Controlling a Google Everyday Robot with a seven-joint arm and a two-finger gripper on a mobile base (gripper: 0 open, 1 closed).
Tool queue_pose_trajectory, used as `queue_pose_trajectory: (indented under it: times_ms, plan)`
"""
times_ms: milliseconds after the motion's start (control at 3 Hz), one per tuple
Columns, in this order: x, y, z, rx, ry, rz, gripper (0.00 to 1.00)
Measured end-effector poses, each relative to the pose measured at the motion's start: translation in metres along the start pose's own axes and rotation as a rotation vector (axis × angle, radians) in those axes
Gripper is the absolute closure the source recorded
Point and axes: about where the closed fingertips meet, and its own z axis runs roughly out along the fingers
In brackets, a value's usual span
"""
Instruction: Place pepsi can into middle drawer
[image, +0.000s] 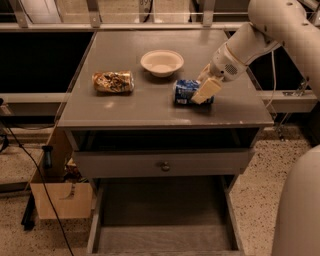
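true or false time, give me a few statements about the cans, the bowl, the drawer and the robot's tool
1. The small blue drink can lies on the grey cabinet top. True.
2. The round white bowl sits inside the pulled-out grey drawer. False: it stands on the cabinet top, behind the blue can.
3. The robot's tool is at the blue can. True.
4. The brown-gold patterned can stands upright. False: it lies on its side, left of the bowl.

1 claw (201, 95) @ 1 pepsi can (183, 91), 1 gold can (113, 81), 1 bowl (161, 63).
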Motion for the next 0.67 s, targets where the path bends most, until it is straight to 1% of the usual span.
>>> queue_pose_trajectory:
  times_ms: [667]
  plan:
    - [0.0028,-0.0026,0.0014,-0.010,0.013,0.011,1.00]
